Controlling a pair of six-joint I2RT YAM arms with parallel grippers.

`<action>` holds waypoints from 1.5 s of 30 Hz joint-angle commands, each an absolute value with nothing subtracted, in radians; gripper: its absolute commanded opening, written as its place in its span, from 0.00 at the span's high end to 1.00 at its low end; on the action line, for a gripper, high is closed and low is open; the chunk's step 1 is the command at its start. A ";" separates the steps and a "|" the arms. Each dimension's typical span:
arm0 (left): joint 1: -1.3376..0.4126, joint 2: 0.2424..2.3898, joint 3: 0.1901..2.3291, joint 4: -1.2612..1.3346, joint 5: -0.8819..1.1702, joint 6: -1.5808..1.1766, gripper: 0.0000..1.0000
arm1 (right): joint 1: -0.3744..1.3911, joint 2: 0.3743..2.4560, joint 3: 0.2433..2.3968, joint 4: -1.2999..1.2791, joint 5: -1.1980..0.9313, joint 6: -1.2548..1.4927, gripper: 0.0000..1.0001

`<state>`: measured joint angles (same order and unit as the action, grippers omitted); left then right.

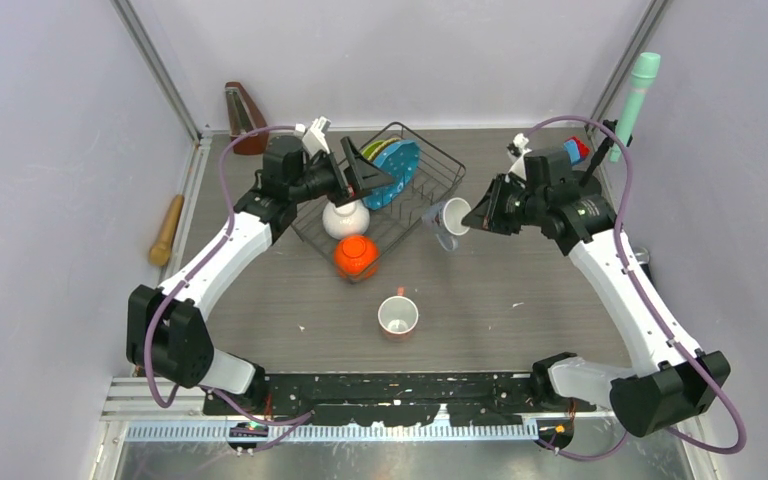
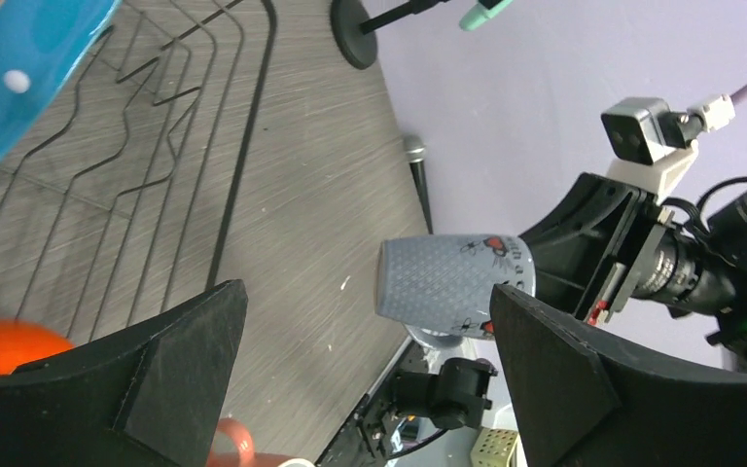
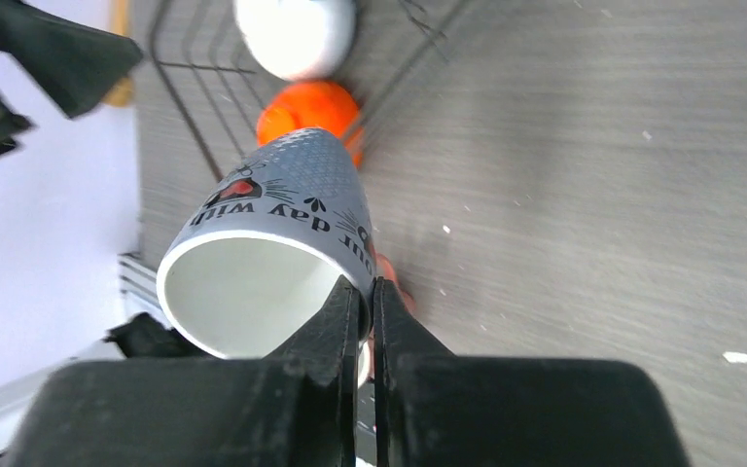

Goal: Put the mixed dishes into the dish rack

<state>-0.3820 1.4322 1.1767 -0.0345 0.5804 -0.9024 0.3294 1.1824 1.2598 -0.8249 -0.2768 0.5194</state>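
Observation:
The black wire dish rack (image 1: pixel 430 190) stands at the middle back. The white-dotted blue plate (image 1: pixel 402 165) and the lime-green plate (image 1: pixel 374 150) stand upright in it. The white bowl (image 1: pixel 345 218) lies in it, and the orange bowl (image 1: pixel 356 256) is at its near corner. My left gripper (image 1: pixel 362 180) is open and empty above the rack, also seen in the left wrist view (image 2: pixel 368 292). My right gripper (image 1: pixel 472 215) is shut on the rim of the grey mug (image 3: pixel 282 195), holding it tilted in the air just right of the rack. The pink mug (image 1: pixel 397 317) stands on the table.
A brown metronome (image 1: pixel 245 115) stands at the back left. A wooden roller (image 1: pixel 167 228) lies along the left wall. A mint-green tube on a black stand (image 1: pixel 640 95) rises at the back right. The arm bases sit at the near edge.

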 commanded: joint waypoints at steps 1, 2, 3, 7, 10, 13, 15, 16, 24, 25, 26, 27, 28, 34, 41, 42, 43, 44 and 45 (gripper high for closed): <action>-0.382 1.401 1.203 0.081 0.644 -0.939 0.00 | 0.298 1.143 1.246 -0.557 -0.510 0.597 1.00; -0.382 1.399 1.201 0.081 0.650 -0.947 0.00 | 0.297 1.141 1.224 -0.517 -0.509 0.602 1.00; -0.383 1.400 1.198 0.083 0.660 -0.957 0.00 | 0.296 1.135 1.212 -0.474 -0.511 0.613 1.00; -0.410 1.387 1.161 0.116 0.682 -0.968 0.00 | 0.292 1.133 1.148 -0.360 -0.542 0.662 1.00; -0.458 1.342 1.133 0.121 0.622 -0.869 0.01 | 0.288 1.174 1.175 -0.386 -0.507 0.719 1.00; -0.531 1.268 1.117 0.017 0.429 -0.646 0.04 | 0.276 1.204 1.219 -0.486 -0.355 0.808 1.00; -0.600 1.232 1.082 0.016 0.306 -0.491 0.08 | 0.270 1.205 1.202 -0.435 -0.331 0.921 1.00; -0.634 1.219 1.056 0.046 0.257 -0.438 0.09 | 0.269 1.196 1.176 -0.407 -0.331 1.004 1.00; -0.681 1.264 1.045 0.116 0.296 -0.447 0.15 | 0.268 1.133 1.067 -0.145 -0.318 1.185 1.00; -0.690 1.262 1.032 0.139 0.297 -0.409 0.15 | 0.268 1.133 1.075 -0.167 -0.308 1.217 1.00; -0.702 1.253 1.017 0.157 0.274 -0.352 0.15 | 0.268 1.139 1.085 -0.196 -0.282 1.235 1.00; -0.715 1.235 1.005 0.166 0.227 -0.283 0.15 | 0.268 1.151 1.114 -0.272 -0.267 1.274 1.00; -0.725 1.227 1.000 0.156 0.177 -0.220 0.15 | 0.268 1.157 1.131 -0.355 -0.239 1.291 1.00; -0.748 1.236 1.024 0.109 0.063 -0.055 0.14 | 0.268 1.153 1.169 -0.441 -0.199 1.408 1.00; -0.738 1.283 1.078 0.166 0.125 -0.358 0.08 | 0.268 1.143 1.059 -0.106 -0.366 1.363 1.00; -0.722 1.298 1.105 0.144 0.157 -0.456 0.08 | 0.268 1.140 1.018 0.026 -0.382 1.326 1.00; -0.714 1.313 1.140 0.110 0.185 -0.560 0.08 | 0.268 1.130 0.999 0.072 -0.391 1.312 1.00; -0.691 1.327 1.169 0.084 0.238 -0.644 0.08 | 0.266 1.125 0.973 0.129 -0.386 1.293 1.00; -0.677 1.334 1.183 0.084 0.293 -0.714 0.10 | 0.264 1.116 0.964 0.152 -0.375 1.282 1.00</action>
